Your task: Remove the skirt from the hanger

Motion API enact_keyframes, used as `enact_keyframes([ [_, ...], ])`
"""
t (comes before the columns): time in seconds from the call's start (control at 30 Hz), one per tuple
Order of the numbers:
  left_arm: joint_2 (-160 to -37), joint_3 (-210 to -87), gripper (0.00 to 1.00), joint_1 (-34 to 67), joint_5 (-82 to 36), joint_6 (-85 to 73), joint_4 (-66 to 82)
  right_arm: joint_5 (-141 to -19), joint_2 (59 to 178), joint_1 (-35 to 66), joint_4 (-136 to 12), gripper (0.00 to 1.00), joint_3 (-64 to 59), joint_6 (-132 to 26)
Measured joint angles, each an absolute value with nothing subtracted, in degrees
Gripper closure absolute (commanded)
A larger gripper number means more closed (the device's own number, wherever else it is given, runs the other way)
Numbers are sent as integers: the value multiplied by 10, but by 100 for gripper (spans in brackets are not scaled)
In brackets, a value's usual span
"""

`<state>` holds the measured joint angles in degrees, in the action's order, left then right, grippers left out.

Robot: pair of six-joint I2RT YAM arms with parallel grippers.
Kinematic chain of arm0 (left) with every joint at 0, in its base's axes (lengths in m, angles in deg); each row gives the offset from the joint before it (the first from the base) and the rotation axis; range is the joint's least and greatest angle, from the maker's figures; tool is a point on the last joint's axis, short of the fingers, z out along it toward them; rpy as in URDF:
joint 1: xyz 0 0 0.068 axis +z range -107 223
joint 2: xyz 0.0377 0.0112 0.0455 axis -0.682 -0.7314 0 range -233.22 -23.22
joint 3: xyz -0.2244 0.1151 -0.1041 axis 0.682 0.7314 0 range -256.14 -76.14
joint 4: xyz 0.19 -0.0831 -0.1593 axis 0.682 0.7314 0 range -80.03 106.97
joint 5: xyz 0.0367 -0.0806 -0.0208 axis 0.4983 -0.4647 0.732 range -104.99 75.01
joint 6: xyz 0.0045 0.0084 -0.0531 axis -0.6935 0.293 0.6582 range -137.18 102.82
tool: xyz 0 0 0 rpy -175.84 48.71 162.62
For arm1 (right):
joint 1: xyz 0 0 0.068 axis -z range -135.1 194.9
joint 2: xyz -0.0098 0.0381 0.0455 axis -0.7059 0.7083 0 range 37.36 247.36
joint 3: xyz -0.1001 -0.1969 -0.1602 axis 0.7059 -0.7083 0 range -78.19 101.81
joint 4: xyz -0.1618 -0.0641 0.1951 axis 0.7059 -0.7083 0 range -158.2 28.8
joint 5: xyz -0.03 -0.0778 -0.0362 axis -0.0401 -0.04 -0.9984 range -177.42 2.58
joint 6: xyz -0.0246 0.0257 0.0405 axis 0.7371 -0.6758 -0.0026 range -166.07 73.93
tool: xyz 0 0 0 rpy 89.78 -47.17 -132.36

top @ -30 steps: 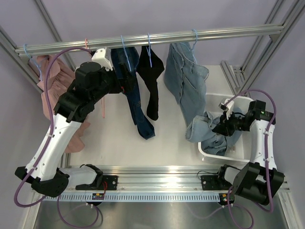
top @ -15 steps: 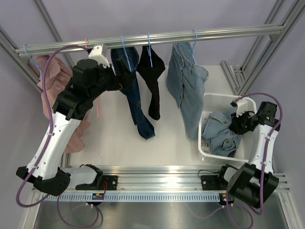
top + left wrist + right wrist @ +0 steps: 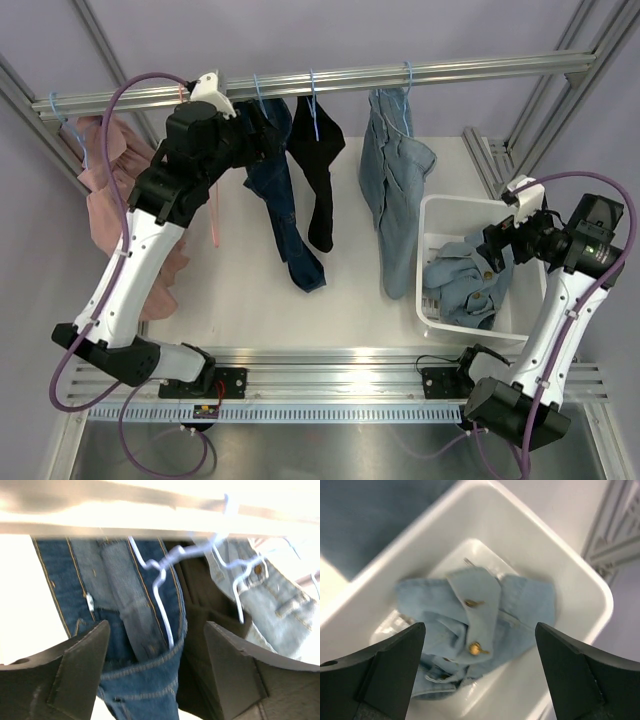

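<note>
The skirt [image 3: 462, 285], light-blue denim with brass buttons [image 3: 475, 649], lies crumpled in the white bin [image 3: 432, 212]. My right gripper [image 3: 490, 258] hovers above it, open and empty; its dark fingers [image 3: 390, 660] stand wide either side of the cloth. My left gripper [image 3: 262, 128] is up at the rail, open. In the left wrist view its jaws flank the waistband of dark blue jeans [image 3: 145, 645] and the pale wire hanger [image 3: 161, 582] they hang on, without touching them.
On the metal rail [image 3: 450, 72] also hang a black garment [image 3: 318, 170], a light denim garment [image 3: 395, 195] and a pink one [image 3: 105, 190] at the far left. Frame posts [image 3: 545, 110] rise at the right behind the bin.
My right gripper opened, dropped the skirt into the bin, and rose up and to the right. My left arm lifted toward the rail by the jeans, its jaws narrowing a little.
</note>
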<state>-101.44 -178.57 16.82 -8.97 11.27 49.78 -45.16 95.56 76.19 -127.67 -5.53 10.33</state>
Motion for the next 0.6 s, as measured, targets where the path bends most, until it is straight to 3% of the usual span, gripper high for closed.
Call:
enact_keyframes([
  [0.2, -1042, -1786, 46, 183, -70, 118, 450, -295, 962, 762, -1351, 1, -32, 180],
  [0.5, -1092, -1793, 51, 182, -51, 116, 401, -140, 1000, 757, -1376, 0, -93, 298],
  [0.6, -1097, -1793, 63, 182, -47, 114, 394, -120, 1006, 756, -1377, 1, -104, 313],
])
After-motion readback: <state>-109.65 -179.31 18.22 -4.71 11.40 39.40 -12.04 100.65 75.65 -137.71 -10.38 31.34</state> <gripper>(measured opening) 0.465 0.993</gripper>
